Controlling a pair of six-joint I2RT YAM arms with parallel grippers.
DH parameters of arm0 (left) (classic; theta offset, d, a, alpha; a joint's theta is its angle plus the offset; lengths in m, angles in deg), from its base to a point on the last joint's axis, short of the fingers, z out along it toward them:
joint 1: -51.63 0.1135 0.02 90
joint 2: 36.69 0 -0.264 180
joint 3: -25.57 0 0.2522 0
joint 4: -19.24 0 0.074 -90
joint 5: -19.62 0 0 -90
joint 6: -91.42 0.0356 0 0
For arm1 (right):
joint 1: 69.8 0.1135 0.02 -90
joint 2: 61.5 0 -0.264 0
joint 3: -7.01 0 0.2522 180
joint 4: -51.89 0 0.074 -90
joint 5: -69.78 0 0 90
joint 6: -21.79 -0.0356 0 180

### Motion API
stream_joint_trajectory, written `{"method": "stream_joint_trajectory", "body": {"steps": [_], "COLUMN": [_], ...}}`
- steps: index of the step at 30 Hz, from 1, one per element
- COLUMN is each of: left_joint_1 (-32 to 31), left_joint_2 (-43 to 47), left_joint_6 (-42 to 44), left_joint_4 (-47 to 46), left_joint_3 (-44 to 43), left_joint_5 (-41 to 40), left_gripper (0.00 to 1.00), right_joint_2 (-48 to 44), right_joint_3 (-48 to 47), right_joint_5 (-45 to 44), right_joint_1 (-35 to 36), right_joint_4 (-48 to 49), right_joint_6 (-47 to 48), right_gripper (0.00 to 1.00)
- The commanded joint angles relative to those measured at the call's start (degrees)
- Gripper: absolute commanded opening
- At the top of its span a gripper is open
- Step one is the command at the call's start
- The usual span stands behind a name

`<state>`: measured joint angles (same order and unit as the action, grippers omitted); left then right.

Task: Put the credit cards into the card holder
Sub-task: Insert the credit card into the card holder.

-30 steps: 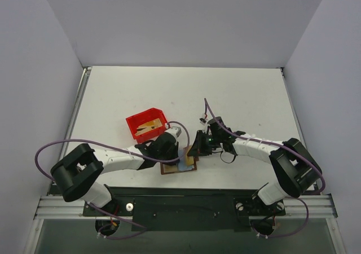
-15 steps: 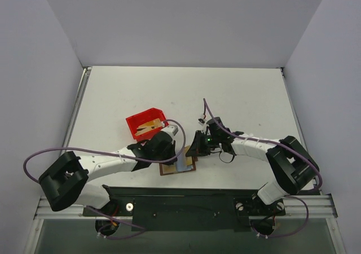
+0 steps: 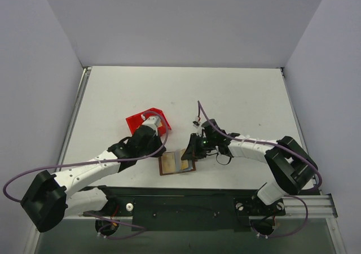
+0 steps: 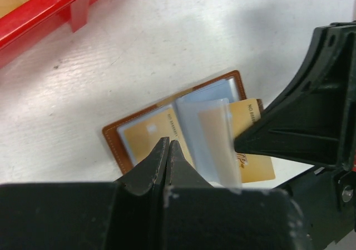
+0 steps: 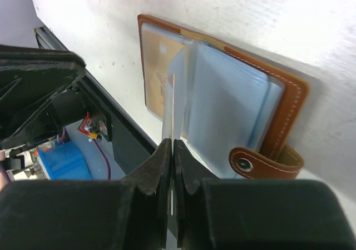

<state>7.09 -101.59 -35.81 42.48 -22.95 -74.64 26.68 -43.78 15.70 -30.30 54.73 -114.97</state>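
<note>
Right gripper [image 5: 169, 144] is clamped on a credit card [image 4: 257, 171], pinching it by one end so the free end reaches over the right half of the card holder [image 4: 114, 141]. In the right wrist view the card shows edge-on between the fingers, which suits sliding it in flat. It looks partly tucked among the leaves, but how deep it sits I cannot tell.

The left gripper [image 4: 167, 147] is closed with nothing between its fingers. It hangs above the holder's left half, near the red bin [image 4: 39, 19], probably either to fetch another card or to steady the holder.

The card holder lies open on the bench [image 3: 237, 96] close to the near edge, about midway between the left and right edges. Its snap tab [image 5: 245, 164] is flopped outward on the right gripper's side. One light blue pocket panel [image 4: 208, 144] stands up from the spine, leaving a gap beside the held card. The left pocket already holds a second card [image 4: 147, 139], seen through its clear cover.

The red bin sits just beyond the holder, toward the left edge. A tan patch shows inside it, likely more cards, though the views do not settle that.
</note>
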Motion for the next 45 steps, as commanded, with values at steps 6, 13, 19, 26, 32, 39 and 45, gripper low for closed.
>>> {"method": "stream_joint_trajectory", "body": {"steps": [6,13,19,26,32,39,45], "left_joint_1": [1.29,1.47,1.73,1.82,1.82,1.82,1.82], "left_joint_2": [2.24,2.50,3.12,-0.48,-1.80,-2.60,-3.65], "left_joint_6": [-1.17,-1.26,-1.09,-1.35,-2.14,-2.23,-2.40], "left_joint_4": [2.04,2.56,2.65,1.60,-0.77,-0.77,-0.25], "left_joint_3": [2.42,2.95,3.74,4.79,6.64,6.64,6.81], "left_joint_5": [0.30,-0.05,-0.23,0.29,1.35,1.70,1.53], "left_gripper": [0.00,0.00,0.00,0.00,0.00,0.00,0.00], "right_joint_2": [3.40,7.35,9.46,5.61,2.35,2.61,4.54], "right_joint_3": [-4.71,-7.26,-8.58,-6.56,0.64,2.85,3.46], "right_joint_5": [0.03,-0.50,-0.33,-1.12,1.25,3.45,4.77], "right_joint_1": [3.65,4.70,5.05,4.18,-0.47,-3.29,-3.30], "right_joint_4": [2.91,2.74,3.26,5.19,11.69,12.49,15.82], "right_joint_6": [-1.75,-1.84,-2.02,-1.66,-4.30,-4.13,-5.35], "right_gripper": [0.00,0.00,0.00,0.00,0.00,0.00,0.00]}}
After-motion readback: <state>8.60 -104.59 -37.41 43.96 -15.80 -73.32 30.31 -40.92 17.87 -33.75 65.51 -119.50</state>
